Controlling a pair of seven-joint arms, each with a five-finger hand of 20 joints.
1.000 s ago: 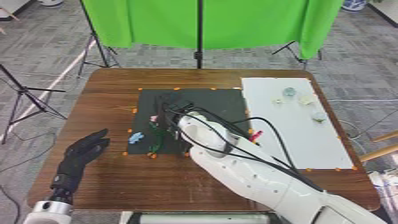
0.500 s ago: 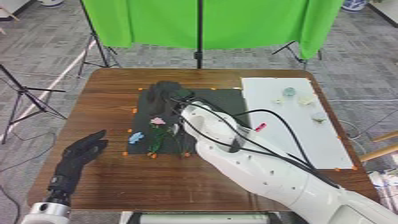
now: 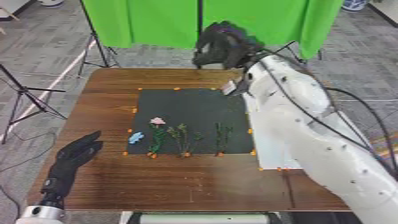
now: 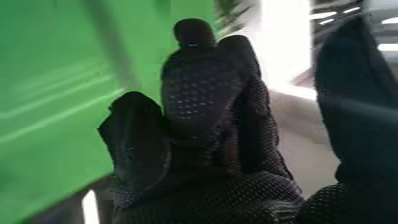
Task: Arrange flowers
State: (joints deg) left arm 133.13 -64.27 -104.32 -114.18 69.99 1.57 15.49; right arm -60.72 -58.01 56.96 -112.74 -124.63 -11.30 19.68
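My right hand (image 3: 224, 46) is raised beyond the table's far edge, before the green cloth, holding nothing. In the right wrist view the right hand (image 4: 204, 95) has its fingers curled, the thumb apart from them. My left hand (image 3: 78, 150) rests open at the left of the table. On the black mat (image 3: 182, 105) lie a pink flower (image 3: 157, 121) on a green stem, a blue flower (image 3: 136, 137) left of it, and green stems (image 3: 184, 137) in the middle, with more green stems (image 3: 223, 135) toward the mat's right side.
A white board (image 3: 272, 158) lies right of the mat, largely covered by my right arm. Orange markers line the mat's edges. A green cloth (image 3: 133, 25) on stands hangs behind the brown table (image 3: 107, 100).
My right hand has left the mat, moving up and away to the far side beyond the table edge. Stems on the mat's right are uncovered. My left hand has barely moved.
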